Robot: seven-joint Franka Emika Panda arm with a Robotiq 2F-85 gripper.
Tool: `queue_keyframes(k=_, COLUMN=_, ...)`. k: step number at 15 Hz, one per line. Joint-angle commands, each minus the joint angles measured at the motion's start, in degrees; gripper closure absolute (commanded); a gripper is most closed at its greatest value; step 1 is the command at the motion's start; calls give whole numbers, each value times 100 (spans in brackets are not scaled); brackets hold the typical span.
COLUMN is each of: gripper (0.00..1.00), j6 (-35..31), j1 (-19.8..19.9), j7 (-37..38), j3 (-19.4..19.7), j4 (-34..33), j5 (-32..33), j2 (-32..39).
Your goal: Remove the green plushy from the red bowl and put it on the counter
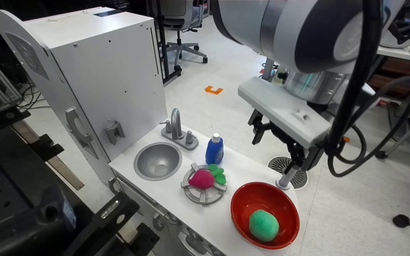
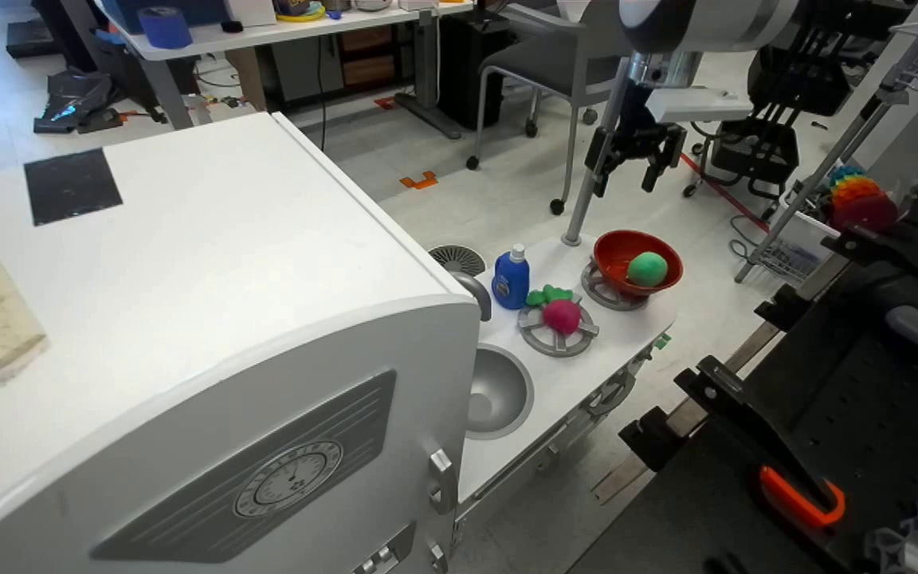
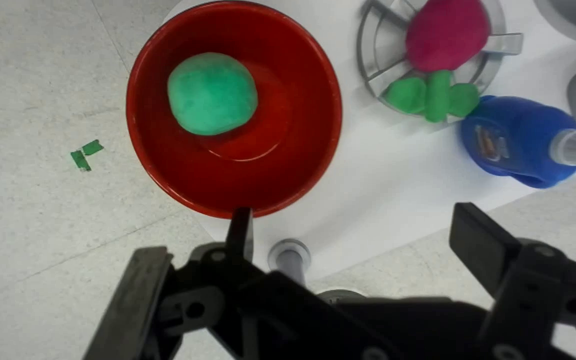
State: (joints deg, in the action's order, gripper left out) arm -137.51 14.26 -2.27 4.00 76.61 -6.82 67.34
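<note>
The green plushy (image 1: 263, 225) lies inside the red bowl (image 1: 242, 204), toward one side of it. Both also show in an exterior view, the plushy (image 2: 647, 269) in the bowl (image 2: 609, 257), and in the wrist view at upper left, the plushy (image 3: 212, 94) in the bowl (image 3: 293, 160). The bowl stands at the end of the white counter (image 1: 238, 172), partly over a grey burner. My gripper (image 2: 625, 190) is open and empty, in the air above and beside the bowl. In the wrist view the gripper's fingers (image 3: 350, 215) are wide apart, the left one overlapping the bowl's near rim.
A grey post (image 1: 287, 179) rises from the counter close to the bowl. A pink-and-green toy (image 1: 202, 179) lies on another burner (image 1: 204, 199). A blue bottle (image 1: 214, 150) stands behind it. The sink (image 1: 158, 161), faucet (image 1: 176, 124) and tall white cabinet (image 1: 112, 78) are farther along.
</note>
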Motion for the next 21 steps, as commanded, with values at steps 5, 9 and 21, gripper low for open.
queue_keyframes(k=5, gripper=0, j6=-217, j1=47, j7=186, j3=489, j4=-718, j5=315, j2=963)
queue_keyframes(k=9, gripper=0, j6=-84, j1=119, j7=281, j3=461, j4=-874, j5=253, j2=1157)
queue_keyframes(k=21, gripper=25, j6=-31, j1=34, j7=644, j3=575, j4=-1617, j5=325, j2=2079)
